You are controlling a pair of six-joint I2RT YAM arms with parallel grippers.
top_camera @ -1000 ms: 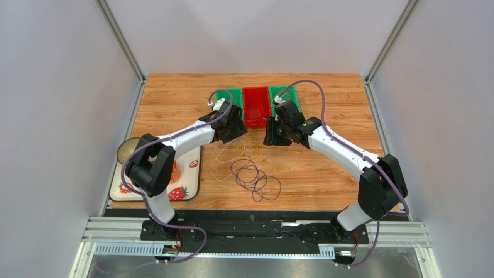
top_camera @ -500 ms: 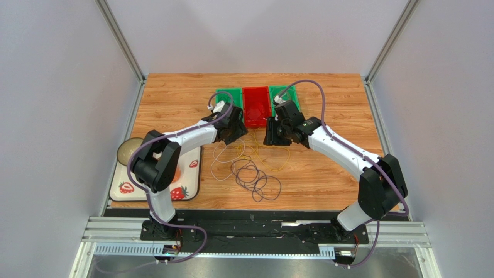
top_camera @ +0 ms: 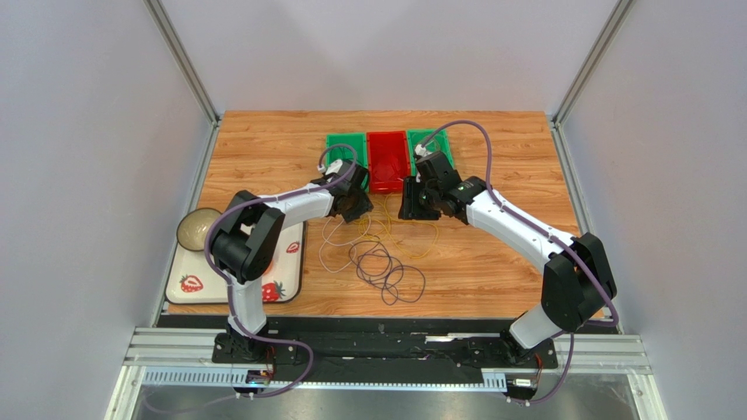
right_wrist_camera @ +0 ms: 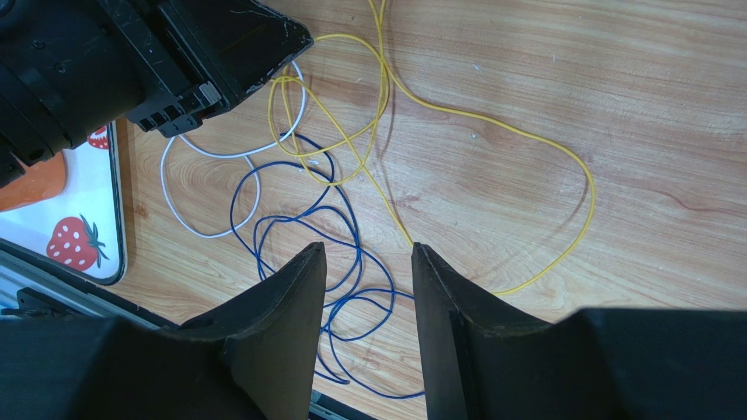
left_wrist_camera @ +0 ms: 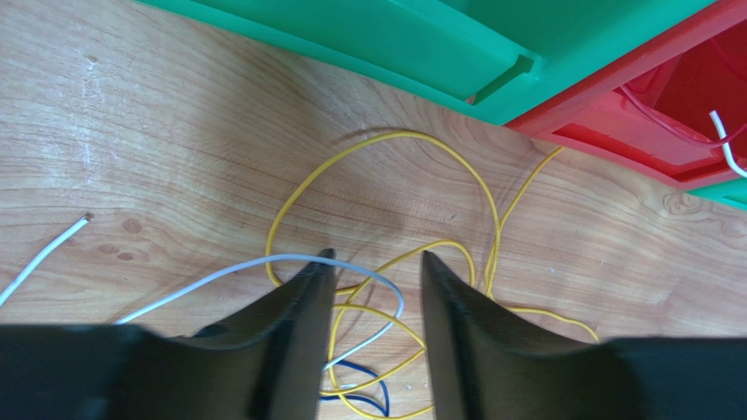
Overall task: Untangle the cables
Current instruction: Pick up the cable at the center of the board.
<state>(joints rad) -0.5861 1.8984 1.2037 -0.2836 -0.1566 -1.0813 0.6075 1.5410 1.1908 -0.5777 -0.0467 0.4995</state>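
Wooden table carries cables, trays, mat.

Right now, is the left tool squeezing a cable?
No, the left tool is open, and the yellow cable lies loose below it.

The light is bright and even over the whole table, coming softly from above, so the arms leave only faint, fuzzy shadows near the far edge. In the wrist views the wood is sharp and the yellow cable lays a thin shadow beside itself. The black fingers close to each camera look dark and a bit soft.
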